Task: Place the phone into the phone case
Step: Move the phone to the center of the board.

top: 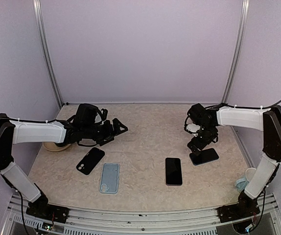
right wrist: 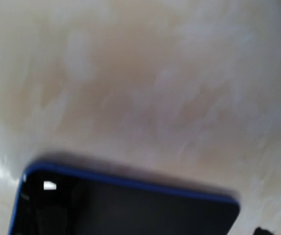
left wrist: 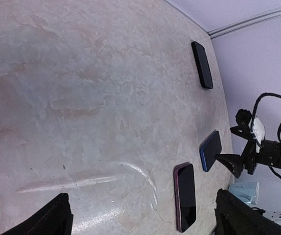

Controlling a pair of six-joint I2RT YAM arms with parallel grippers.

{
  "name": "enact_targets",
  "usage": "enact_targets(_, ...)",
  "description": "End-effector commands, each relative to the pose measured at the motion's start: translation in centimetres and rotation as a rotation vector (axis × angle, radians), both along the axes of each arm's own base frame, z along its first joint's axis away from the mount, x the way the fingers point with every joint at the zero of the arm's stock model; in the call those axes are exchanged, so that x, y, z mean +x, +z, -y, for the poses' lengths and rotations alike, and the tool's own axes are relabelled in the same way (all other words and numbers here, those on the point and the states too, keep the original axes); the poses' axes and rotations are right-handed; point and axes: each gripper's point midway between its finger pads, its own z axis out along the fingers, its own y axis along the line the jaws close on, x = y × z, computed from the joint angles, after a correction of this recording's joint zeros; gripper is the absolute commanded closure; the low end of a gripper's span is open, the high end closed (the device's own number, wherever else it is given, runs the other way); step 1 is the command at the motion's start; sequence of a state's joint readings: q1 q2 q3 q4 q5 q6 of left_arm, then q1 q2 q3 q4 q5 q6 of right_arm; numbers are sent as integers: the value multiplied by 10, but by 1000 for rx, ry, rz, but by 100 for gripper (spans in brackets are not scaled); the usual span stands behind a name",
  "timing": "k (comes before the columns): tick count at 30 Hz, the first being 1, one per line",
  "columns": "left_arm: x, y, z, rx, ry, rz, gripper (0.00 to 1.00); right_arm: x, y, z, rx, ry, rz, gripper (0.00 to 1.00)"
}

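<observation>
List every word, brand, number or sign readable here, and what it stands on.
No text is readable anywhere.
Light blue phone case: no lettering visible.
Black phone case beside it: nothing legible.
Middle phone: screen dark.
Blue-edged phone: screen dark, blurred in the right wrist view.

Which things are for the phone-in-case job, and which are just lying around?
Job (phones and cases, whichever pair is meant): blue-edged phone, near phone, far phone, pale blue case, dark case.
Lying about: bowl, cup.
</observation>
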State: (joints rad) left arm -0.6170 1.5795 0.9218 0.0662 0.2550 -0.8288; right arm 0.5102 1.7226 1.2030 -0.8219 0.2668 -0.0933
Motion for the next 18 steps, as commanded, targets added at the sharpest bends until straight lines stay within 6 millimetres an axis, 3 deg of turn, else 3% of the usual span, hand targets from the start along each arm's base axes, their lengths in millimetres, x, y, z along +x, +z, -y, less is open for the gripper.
enact_targets(1, 0, 0, 4, 0, -16, 6, 1, -31, -8, 10, -49, 30, -96, 0)
enact_targets(8, -1, -3, 4, -5, -13, -1, 1, -51, -8, -2, -54, 104, -135, 1)
enact_targets(13, -1, -4, 5, -3, -15, -3, 1, -64, -17, 13, -123, 124, -177, 0)
enact_targets(18, -1, -5, 6, -6, -18, -4, 1, -61, -23, 20, -169, 125, -168, 0)
